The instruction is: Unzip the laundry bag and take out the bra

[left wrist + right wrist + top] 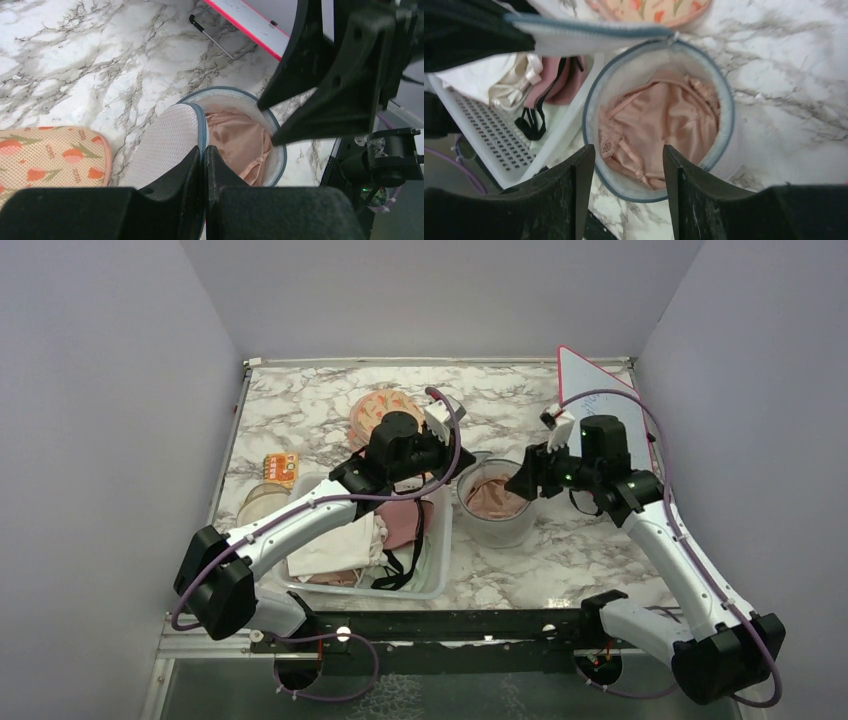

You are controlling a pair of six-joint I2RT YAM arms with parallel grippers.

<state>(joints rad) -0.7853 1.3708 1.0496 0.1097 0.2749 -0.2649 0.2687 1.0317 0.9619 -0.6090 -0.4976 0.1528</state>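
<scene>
The laundry bag [500,532] stands upright and unzipped on the marble, its round mesh lid [167,142] lifted to the left. My left gripper [205,156] is shut on the lid's grey-blue piped edge; the lid shows edge-on in the right wrist view [589,36]. The bra [669,125] lies inside the bag. It is dusky red from above [492,498] and salmon-pink satin with thin straps and a lace bit in the wrist views. My right gripper [629,167] is open and empty, hovering over the bag's right rim.
The white slatted basket [400,592] left of the bag holds a pink garment with black straps [551,82] and pale clothes. A peach-print pad [375,405] lies behind. A red-edged white board [600,380] leans at back right. An orange box [282,468] sits at left.
</scene>
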